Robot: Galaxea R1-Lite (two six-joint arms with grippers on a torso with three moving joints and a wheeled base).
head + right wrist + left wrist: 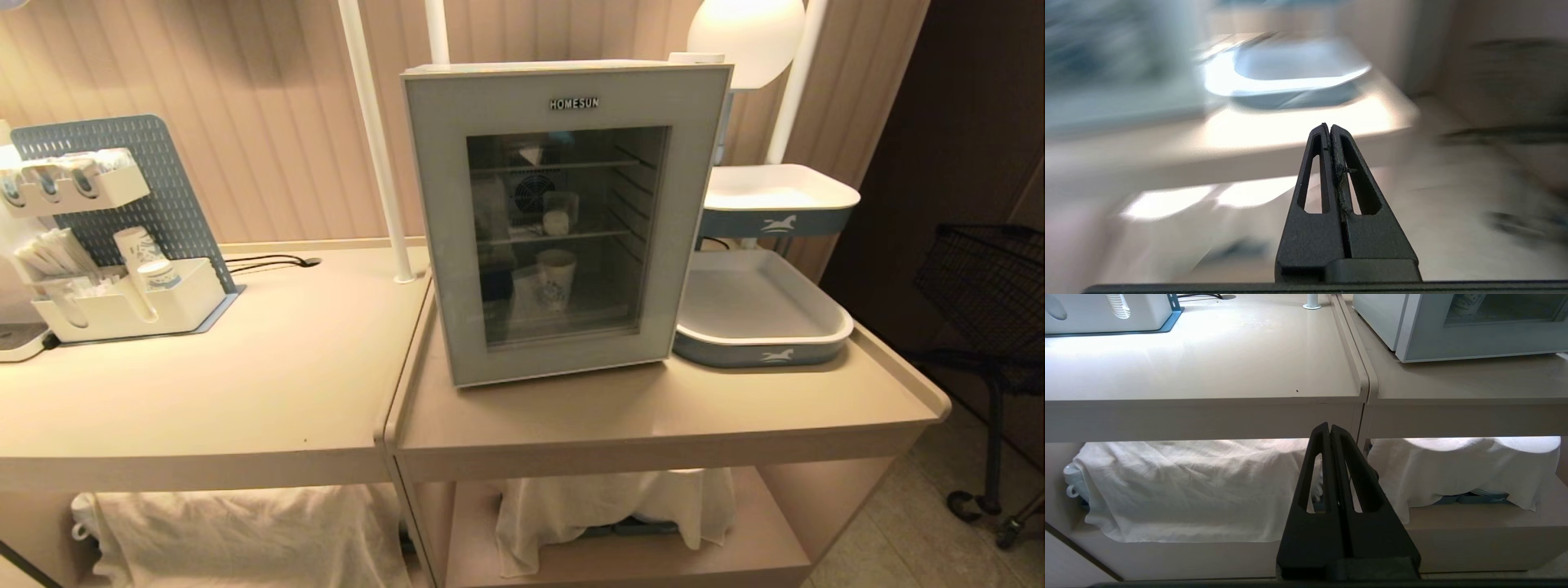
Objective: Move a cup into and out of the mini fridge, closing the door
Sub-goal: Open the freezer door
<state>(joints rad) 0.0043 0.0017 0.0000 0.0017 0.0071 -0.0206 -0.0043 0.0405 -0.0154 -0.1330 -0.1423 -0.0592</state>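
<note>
Two cups show behind the glass of the shut door of the mini fridge, which stands at center of the head view on the right-hand surface. The cup, small, squat, white, sits on the middle wire shelf, approx. center of the window. Below it, on the fridge floor, stands a taller paper cup w/ blue print. "HOMESUN" lettering runs along the door's top edge.

Right of the fridge: a white and blue tray on the same surface, just beside the fridge's side; a second tray sits higher on a stand behind it. Left surface, upper left of frame: a blue pegboard organizer w/ white bins holding paper cups and packets. White cloths hang over the lower shelves at bottom.

Neither arm appears in the head view. Left gripper: jaws pressed together, empty, low in front of the surfaces' front edge, at shelf level. Right gripper: jaws likewise closed on nothing; its view is badly smeared, w/ the tray vaguely recognizable beyond the tips.
</note>
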